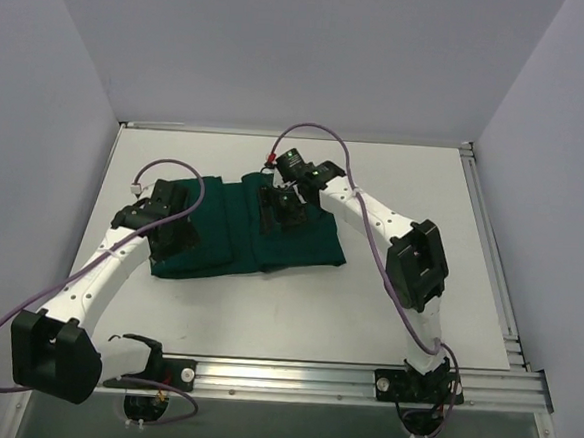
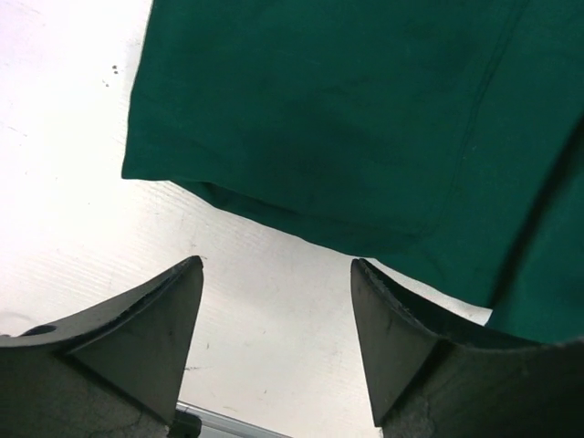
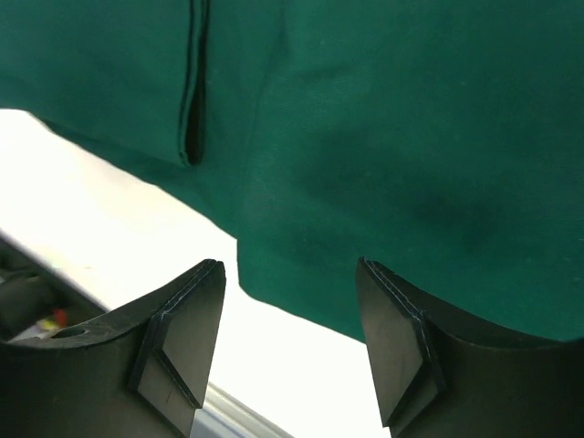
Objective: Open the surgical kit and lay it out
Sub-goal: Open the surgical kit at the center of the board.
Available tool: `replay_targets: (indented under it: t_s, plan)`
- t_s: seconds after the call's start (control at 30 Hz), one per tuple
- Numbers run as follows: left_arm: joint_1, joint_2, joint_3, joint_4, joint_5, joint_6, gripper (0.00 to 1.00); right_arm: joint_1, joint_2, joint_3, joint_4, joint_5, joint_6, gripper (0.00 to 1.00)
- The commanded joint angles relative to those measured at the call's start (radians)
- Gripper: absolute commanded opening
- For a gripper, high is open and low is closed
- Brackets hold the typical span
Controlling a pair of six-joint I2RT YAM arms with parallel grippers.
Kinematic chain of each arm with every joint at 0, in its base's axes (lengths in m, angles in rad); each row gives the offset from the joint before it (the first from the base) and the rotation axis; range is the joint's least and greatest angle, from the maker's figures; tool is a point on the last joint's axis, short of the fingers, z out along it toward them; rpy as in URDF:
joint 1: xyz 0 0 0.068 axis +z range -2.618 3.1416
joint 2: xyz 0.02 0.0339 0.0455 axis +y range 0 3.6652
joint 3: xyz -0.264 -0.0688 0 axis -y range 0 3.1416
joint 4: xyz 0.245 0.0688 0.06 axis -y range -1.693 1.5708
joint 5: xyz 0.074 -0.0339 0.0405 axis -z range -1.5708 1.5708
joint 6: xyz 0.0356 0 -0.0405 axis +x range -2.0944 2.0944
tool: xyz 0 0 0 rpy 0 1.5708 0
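Note:
The dark green cloth wrap lies folded in the middle of the white table, with a fold seam down its centre. My left gripper hovers over the wrap's left part. In the left wrist view it is open and empty, with the cloth's edge just beyond the fingertips. My right gripper hovers over the wrap's upper middle. In the right wrist view it is open and empty over the cloth's edge. The steel tray and the instruments are hidden.
An aluminium rail runs along the near table edge by the arm bases, and another rail along the right side. Pale walls enclose the table on the left, the back and the right.

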Motion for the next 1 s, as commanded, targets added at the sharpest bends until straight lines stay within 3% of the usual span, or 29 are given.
replay_targets:
  t_s: [0.0,0.2,0.53,0.73,0.8,0.93,0.97]
  plan:
    - [0.006,0.015,0.006,0.045,0.060,0.021,0.73,0.074,0.028,0.070,-0.116,0.155,-0.051,0.59]
    - [0.013,0.209,0.057,0.105,0.194,0.043,0.57,0.172,0.073,0.114,-0.191,0.298,-0.092,0.61]
    - [0.072,0.409,0.101,0.135,0.291,0.043,0.57,0.250,0.158,0.176,-0.257,0.409,-0.126,0.65]
    - [0.093,0.460,0.107,0.140,0.303,0.046,0.57,0.275,0.209,0.196,-0.288,0.547,-0.155,0.59]
    - [0.095,0.471,0.106,0.142,0.303,0.048,0.57,0.278,0.215,0.202,-0.288,0.548,-0.160,0.51]
    - [0.096,0.484,0.104,0.137,0.303,0.043,0.57,0.280,0.197,0.226,-0.284,0.557,-0.154,0.17]
    - [0.099,0.489,0.106,0.138,0.303,0.043,0.57,0.280,0.191,0.231,-0.284,0.568,-0.152,0.14]
